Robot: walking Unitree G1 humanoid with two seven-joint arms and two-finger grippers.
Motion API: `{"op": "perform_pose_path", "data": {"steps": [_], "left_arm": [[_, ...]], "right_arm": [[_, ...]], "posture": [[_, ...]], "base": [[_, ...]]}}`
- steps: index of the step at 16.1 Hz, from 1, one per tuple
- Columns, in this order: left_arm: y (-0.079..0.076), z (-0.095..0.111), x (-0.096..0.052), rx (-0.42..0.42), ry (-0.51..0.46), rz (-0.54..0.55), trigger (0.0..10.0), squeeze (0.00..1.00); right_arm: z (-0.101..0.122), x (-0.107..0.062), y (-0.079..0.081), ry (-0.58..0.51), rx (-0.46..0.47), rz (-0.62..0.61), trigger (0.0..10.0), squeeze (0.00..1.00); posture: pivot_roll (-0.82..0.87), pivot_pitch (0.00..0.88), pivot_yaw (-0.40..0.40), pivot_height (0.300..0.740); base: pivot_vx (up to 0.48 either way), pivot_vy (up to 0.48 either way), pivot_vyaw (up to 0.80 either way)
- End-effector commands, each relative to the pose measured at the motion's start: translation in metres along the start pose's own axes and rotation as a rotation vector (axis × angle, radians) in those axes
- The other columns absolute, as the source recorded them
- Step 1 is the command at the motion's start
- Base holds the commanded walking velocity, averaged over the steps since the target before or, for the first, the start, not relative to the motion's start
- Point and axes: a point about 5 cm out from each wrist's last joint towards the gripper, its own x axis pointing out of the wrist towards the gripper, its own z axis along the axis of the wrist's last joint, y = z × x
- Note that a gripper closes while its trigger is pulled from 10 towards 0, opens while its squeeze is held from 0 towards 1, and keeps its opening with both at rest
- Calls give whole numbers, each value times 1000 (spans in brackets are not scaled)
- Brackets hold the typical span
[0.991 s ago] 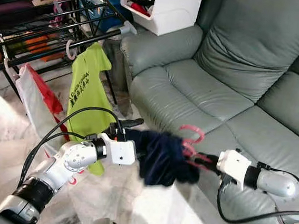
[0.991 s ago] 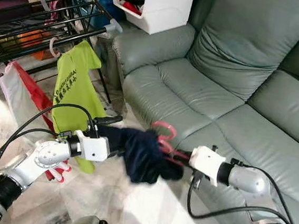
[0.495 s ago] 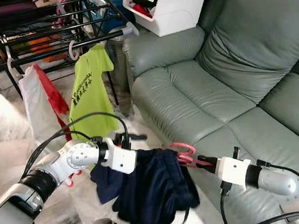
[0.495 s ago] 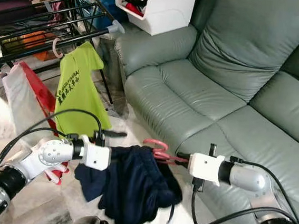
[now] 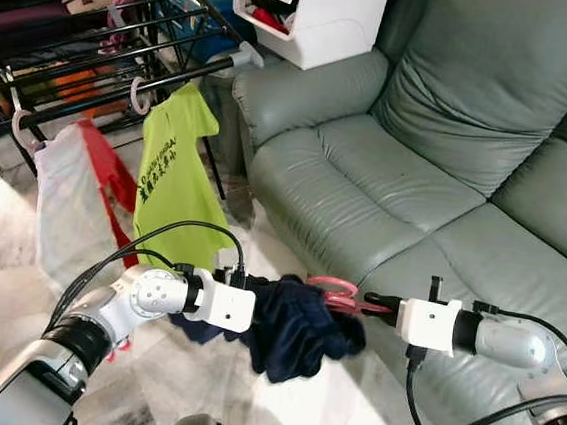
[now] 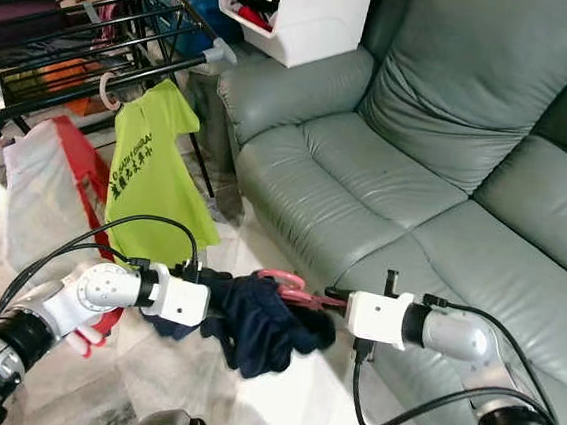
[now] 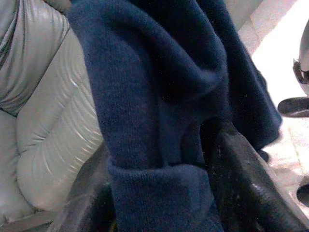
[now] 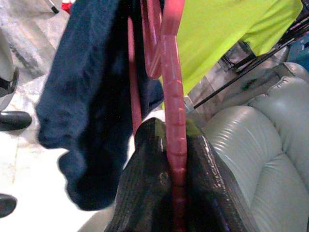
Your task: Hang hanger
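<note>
Nearest the robot, the left gripper was clenched on a bunched navy garment hanging above the pale floor, and the right gripper was clamped on the pink hanger threaded through that garment. The hanger sat between the two grippers, just in front of the grey-green sofa. Farther back on the left, a black drying rack carried a lime-green shirt and a white-and-red garment.
</note>
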Motion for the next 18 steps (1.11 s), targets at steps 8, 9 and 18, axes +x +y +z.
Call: {"op": "perform_pose_path", "data": {"steps": [8, 9, 18], "left_arm": [[8, 0, 1, -19, 17, -60, 0, 0], [7, 0, 1, -33, 10, -82, 0, 0], [-1, -3, 1, -141, 5, -143, 0, 0]], "right_arm": [[6, 12, 0, -48, -57, 54, 10000, 0], [6, 14, 3, -49, -60, 65, 10000, 0], [8, 23, 3, -75, -85, 53, 10000, 0]], "posture": [[-73, 21, 22, 740], [-73, 22, 21, 740], [-73, 24, 26, 740]], "base": [[0, 0, 0], [0, 0, 0], [0, 0, 0]]}}
